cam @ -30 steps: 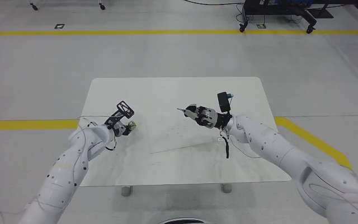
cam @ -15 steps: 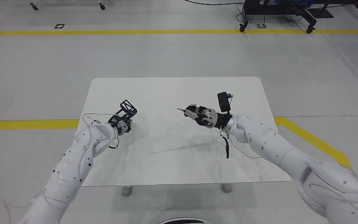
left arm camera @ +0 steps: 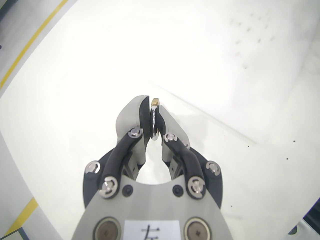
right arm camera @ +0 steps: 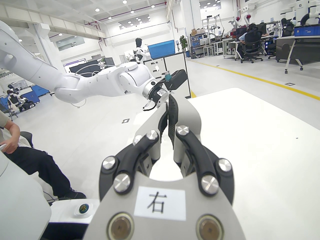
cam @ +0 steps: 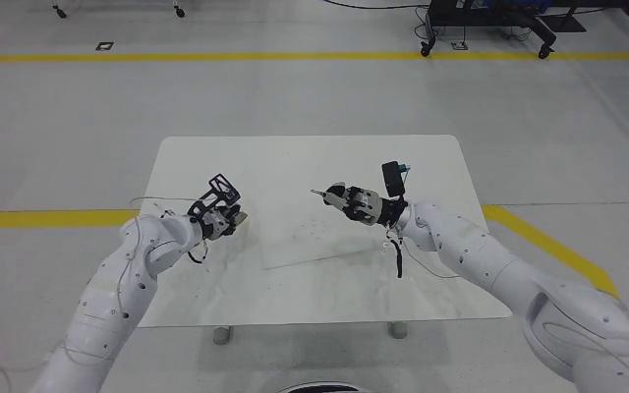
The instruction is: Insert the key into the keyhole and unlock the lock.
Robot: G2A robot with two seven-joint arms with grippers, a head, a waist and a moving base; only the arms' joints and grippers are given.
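Over table's L half, your L gripper clamped on lock, R gripper near centre, pinching key, tip toward L arm, lock & key well apart.

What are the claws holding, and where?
Left claw pinches the lock by its silver shackle; right claw grips the key by its back end.

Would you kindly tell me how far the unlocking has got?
Done: both parts are picked up. The left hand is shut on the lock; the right hand is shut on the key. In hand: both are held over the table, well apart, the key's tip pointing toward the lock's side. Left: bring them together, insert the key, turn it.
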